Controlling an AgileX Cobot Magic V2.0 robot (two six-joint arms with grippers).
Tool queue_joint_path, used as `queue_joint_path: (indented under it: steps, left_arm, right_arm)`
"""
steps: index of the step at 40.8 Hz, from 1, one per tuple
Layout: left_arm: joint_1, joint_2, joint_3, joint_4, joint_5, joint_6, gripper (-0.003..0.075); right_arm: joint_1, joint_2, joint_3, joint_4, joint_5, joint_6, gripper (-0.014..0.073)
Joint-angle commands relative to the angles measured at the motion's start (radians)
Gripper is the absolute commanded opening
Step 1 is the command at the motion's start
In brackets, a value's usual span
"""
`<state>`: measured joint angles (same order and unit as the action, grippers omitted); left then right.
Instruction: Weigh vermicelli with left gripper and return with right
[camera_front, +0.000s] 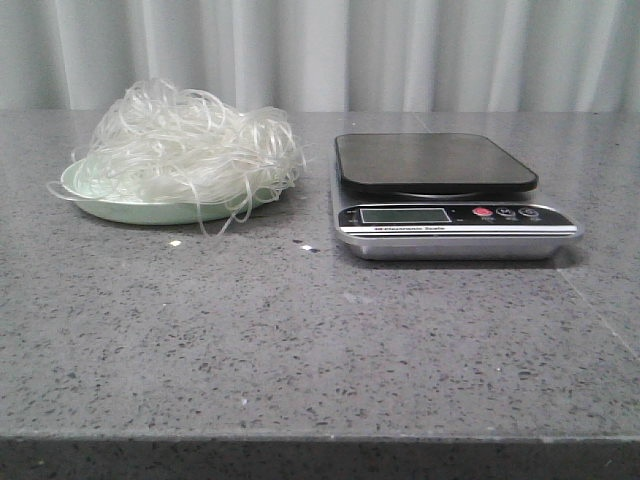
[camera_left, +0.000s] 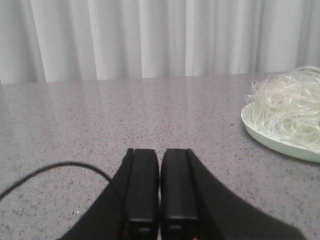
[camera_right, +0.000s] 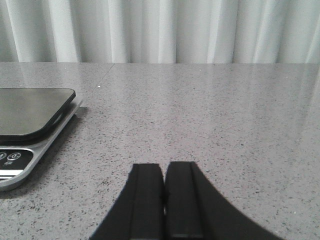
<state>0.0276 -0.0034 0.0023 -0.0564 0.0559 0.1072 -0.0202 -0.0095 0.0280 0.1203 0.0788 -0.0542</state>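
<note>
Vermicelli (camera_front: 185, 150) is sitting heaped on the plate (camera_front: 140, 211), toward the counter's (camera_front: 320, 340) far left corner. Scale (camera_front: 450, 197) is sitting just right of it, apart, nearer the far edge than the front edge.

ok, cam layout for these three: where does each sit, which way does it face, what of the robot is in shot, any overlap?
Front: low at the table's near edge, facing forward toward the curtain; vermicelli on a plate left, scale right. No robot parts show.
Left wrist: on the left arm, low over the table; left gripper jaws shut, a cable beside it. Shares vermicelli and plate with front.
Right wrist: on the right arm, low over the table; right gripper jaws shut. Shares the scale with front.
</note>
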Motion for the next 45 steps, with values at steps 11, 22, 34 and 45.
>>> queue_joint_path:
  steps: [11,22,34,45]
  left_arm:
    - [0.0,-0.018,-0.072,-0.122,-0.515,-0.003,0.0137]
    - [0.0,0.212,-0.597,-0.062,-0.152,-0.003,0.0137]
    - [0.0,0.566,-0.918,-0.092,0.033,-0.003,0.0139]
    - [-0.066,0.831,-1.092,-0.098,0.201,-0.001,0.0268]
  right_arm:
    - [-0.007,-0.017,-0.008,-0.011,-0.09,0.001,0.015]
    - [-0.007,-0.017,-0.008,-0.011,-0.084,0.001,0.015]
    - [-0.007,-0.017,-0.008,-0.011,-0.089,0.001,0.015]
    - [-0.007,-0.017,-0.008,-0.011,-0.085,0.001,0.015]
